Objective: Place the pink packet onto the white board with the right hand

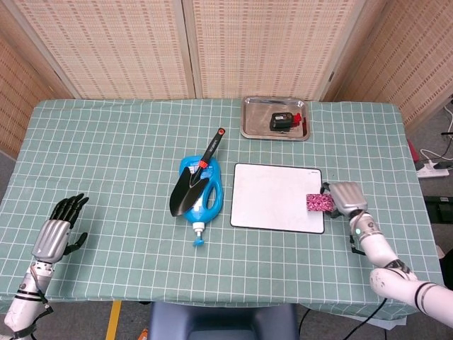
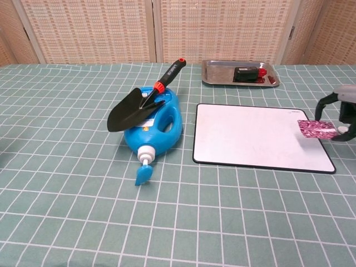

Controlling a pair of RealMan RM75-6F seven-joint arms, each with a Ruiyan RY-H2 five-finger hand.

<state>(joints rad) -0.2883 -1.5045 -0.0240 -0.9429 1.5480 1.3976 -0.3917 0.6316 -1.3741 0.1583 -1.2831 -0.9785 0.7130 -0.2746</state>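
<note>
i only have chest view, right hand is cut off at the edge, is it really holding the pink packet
Observer: Yes. In the head view the right hand grips the pink packet at the white board's right edge.
Operator: where's the left hand, i see none of it
Observer: The left hand sits at the table's near left, fingers apart, holding nothing.
Operator: anything right of the board
Observer: Only the right hand and arm, and bare tablecloth there, up to the table edge.
</note>
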